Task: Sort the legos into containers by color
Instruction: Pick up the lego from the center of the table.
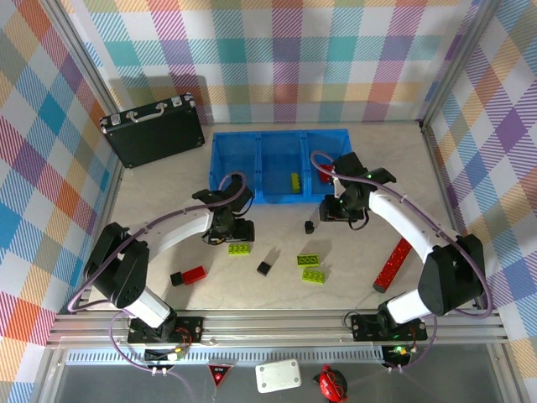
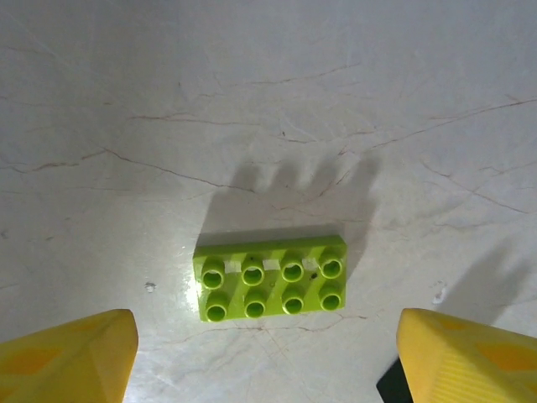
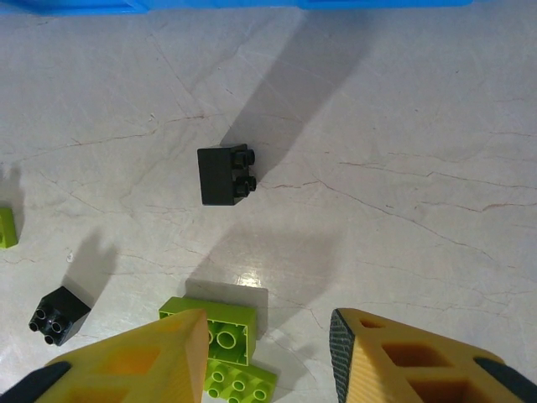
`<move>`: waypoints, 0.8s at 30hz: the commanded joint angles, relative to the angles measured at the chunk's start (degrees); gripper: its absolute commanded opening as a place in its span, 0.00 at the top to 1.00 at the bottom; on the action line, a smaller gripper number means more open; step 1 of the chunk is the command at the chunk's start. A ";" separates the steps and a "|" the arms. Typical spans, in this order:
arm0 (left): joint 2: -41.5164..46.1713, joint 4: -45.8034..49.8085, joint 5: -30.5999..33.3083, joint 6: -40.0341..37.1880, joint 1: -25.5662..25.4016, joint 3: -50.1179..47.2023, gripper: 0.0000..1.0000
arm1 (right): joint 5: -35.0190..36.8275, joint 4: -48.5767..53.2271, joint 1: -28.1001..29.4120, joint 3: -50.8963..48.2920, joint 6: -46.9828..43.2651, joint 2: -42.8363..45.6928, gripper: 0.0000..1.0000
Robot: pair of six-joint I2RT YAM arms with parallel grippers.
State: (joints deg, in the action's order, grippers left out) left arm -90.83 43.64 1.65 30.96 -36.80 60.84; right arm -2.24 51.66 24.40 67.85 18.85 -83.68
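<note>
Legos of glossy studded plastic lie scattered on a pale tabletop (image 1: 159, 197) veined with fine cracks, on the near side of a bright blue bin (image 1: 236, 172) of smooth plastic divided into three oblong compartments. Middle compartment: one lime-green brick (image 1: 294, 180). Right compartment: a red piece (image 1: 324, 175), half hidden by the right arm, probably a brick.

Left gripper (image 2: 265, 357): its yellow wedge-shaped fingers (image 2: 71, 357) are spread wide over a flat lime-green plate (image 2: 270, 278) with two rows of four round studs. The plate lies on the table between the fingers, touching neither.

Right gripper (image 3: 267, 336): fingers apart and holding nothing, it hangs near the bin's right end, above a small black cube (image 3: 225, 175) whose studs show at one side.

Nearer: a second black cube (image 3: 57, 315) and two more green pieces (image 1: 314, 275) just beside each other. Near left: a red brick (image 1: 194, 274) touching a black one (image 1: 177, 278). Near right: a long red bar (image 1: 393, 264), lying slantwise. Far left: a black metal-edged briefcase (image 1: 153, 130), shut.
</note>
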 commanded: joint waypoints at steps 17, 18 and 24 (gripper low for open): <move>-8.32 -5.40 -0.42 3.62 -2.39 -2.48 0.27 | -0.48 -0.42 0.29 -1.93 0.27 1.88 0.56; -8.63 -5.40 -0.42 3.67 -2.48 -2.46 0.28 | -0.56 -0.39 0.34 -1.91 0.23 1.85 0.56; -9.00 -5.10 0.44 4.08 -3.13 -2.39 0.30 | -0.48 -0.11 0.29 -1.89 0.21 2.04 0.56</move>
State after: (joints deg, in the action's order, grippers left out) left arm -98.85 38.54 2.04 33.80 -38.68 58.63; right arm -2.22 51.40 24.40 66.19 18.85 -82.89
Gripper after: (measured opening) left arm 0.705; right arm 0.441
